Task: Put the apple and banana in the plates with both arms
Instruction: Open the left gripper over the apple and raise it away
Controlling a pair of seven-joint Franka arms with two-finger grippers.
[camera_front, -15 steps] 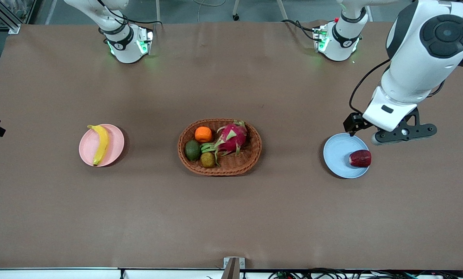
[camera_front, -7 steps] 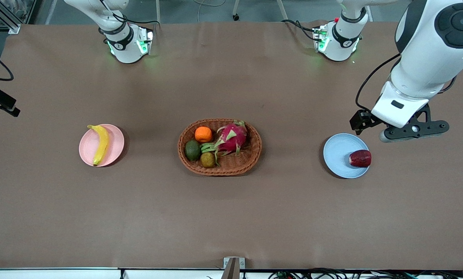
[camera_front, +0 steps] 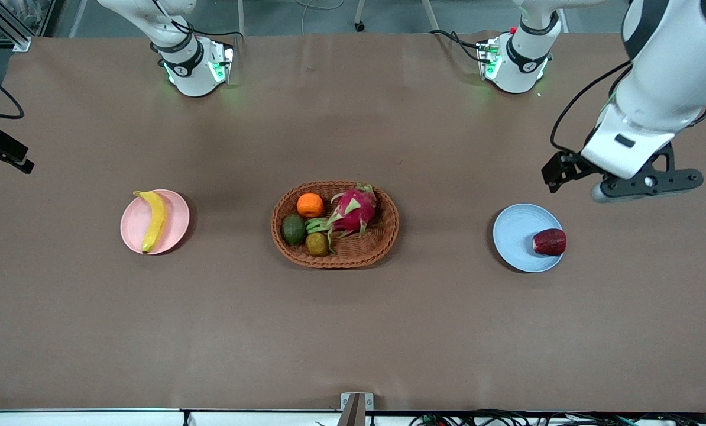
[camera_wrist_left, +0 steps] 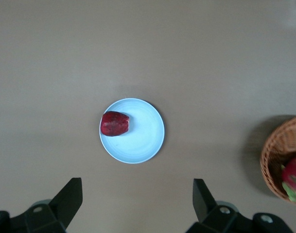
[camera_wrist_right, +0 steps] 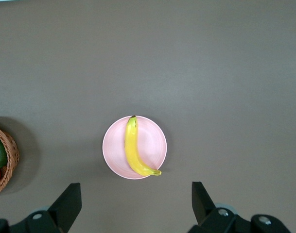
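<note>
Bare brown table [camera_front: 353, 331] lies open all round; obstacles are the basket [camera_front: 350, 252] of fruit at mid-table, the pink plate [camera_front: 154, 221] with banana [camera_front: 153, 220] toward the right arm's end, and the blue plate [camera_front: 523, 237] with apple [camera_front: 549, 242] toward the left arm's end.

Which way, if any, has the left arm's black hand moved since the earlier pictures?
Yes. The left hand has moved away from the light blue round plate, toward the left arm's end of the table and its base.

Brown table [camera_front: 353, 331] with pink plate [camera_front: 175, 222], woven basket [camera_front: 382, 236], blue plate [camera_front: 515, 236].
</note>
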